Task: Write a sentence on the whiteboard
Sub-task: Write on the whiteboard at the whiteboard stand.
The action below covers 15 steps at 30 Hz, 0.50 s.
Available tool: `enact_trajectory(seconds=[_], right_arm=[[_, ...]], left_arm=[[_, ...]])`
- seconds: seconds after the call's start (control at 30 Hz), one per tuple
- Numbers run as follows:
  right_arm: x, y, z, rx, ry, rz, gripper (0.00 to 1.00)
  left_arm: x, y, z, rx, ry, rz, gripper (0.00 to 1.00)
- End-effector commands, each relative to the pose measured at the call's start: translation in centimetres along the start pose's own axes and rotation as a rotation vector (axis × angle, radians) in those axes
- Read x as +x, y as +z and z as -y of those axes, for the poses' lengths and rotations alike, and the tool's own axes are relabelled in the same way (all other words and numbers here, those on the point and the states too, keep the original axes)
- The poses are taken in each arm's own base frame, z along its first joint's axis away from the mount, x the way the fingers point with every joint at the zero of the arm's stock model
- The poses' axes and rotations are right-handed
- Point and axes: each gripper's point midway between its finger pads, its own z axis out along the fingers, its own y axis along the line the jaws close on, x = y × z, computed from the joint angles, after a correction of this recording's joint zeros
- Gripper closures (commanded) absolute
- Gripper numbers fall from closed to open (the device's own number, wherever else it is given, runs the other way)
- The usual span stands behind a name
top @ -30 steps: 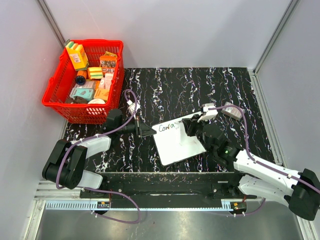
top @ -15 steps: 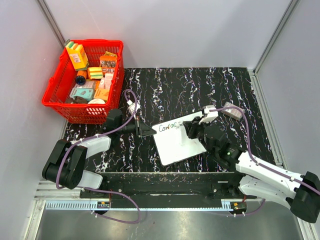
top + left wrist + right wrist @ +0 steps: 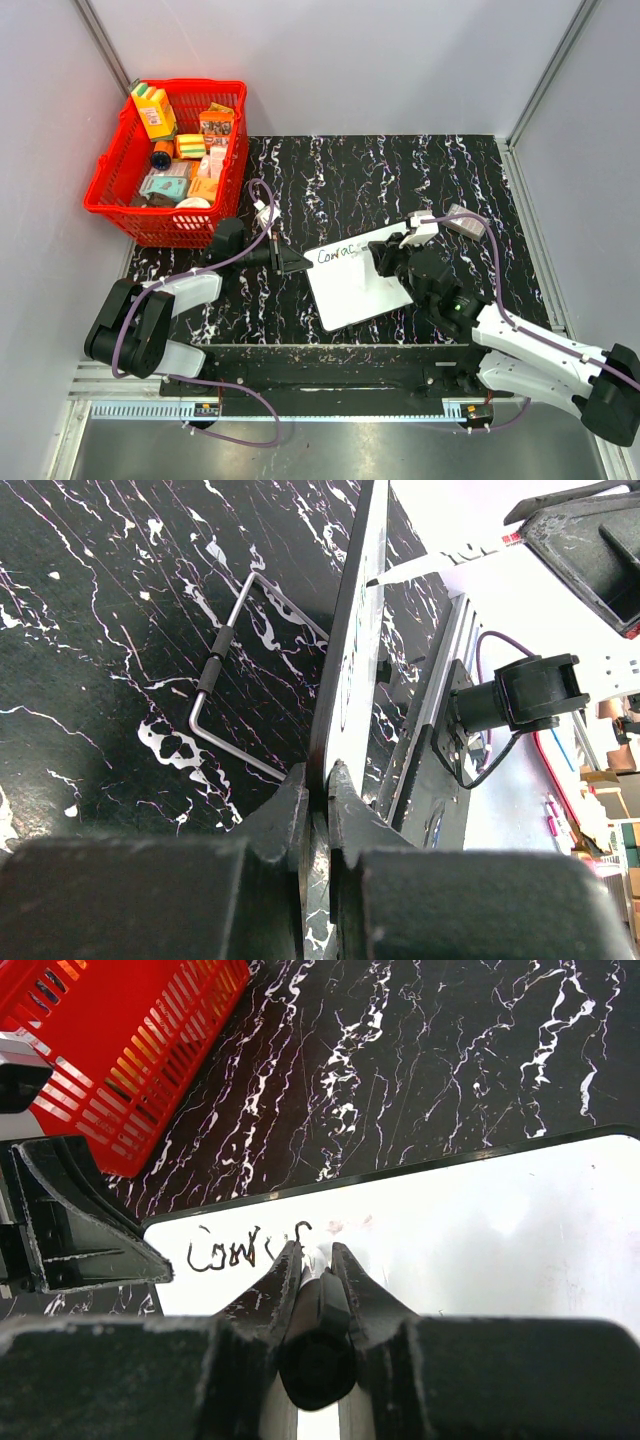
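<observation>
The whiteboard [image 3: 352, 283] lies tilted on the black marbled table, mid-front. Dark handwriting [image 3: 340, 254] runs along its top left, reading roughly "Coura" plus a part letter. My left gripper [image 3: 290, 262] is shut on the board's left edge; the left wrist view shows the thin board [image 3: 352, 620] edge-on, pinched at the gripper [image 3: 320, 776]. My right gripper [image 3: 386, 260] is shut on a black marker [image 3: 318, 1345], its tip on the board [image 3: 490, 1230] just right of the handwriting [image 3: 235, 1250]. The fingers [image 3: 285, 1270] hide the newest stroke.
A red basket [image 3: 116, 190] full of small packages stands at the back left; its corner shows in the right wrist view [image 3: 120, 1050]. A small grey block [image 3: 465, 220] lies right of the board. A bent wire stand [image 3: 215, 665] lies beside the board's edge.
My right gripper has shifted slightly right along the board with the marker, and the handwriting has grown by a letter or two. The left arm and board have stayed still.
</observation>
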Motion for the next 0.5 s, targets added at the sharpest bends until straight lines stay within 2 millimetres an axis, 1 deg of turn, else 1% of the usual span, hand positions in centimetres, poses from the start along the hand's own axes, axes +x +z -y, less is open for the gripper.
enact_trajectory(seconds=[0.0,0.33,0.47], right_arm=[[-2.5,0.4,-0.1,0.03,0.019,0.072,1.0],[-3.6,0.9,-0.7,0.027,0.027,0.098,1.0],[-3.2,1.0,-0.5,0.03,0.024,0.091,1.0]], left_arm=[[0.1,0.2,-2.4,-0.079,0.12,0.005,1.0],[0.2,0.2,-2.3,-0.078,0.119,0.003,1.0],[0.2,0.2,-2.3,-0.076,0.12,0.003,1.0]])
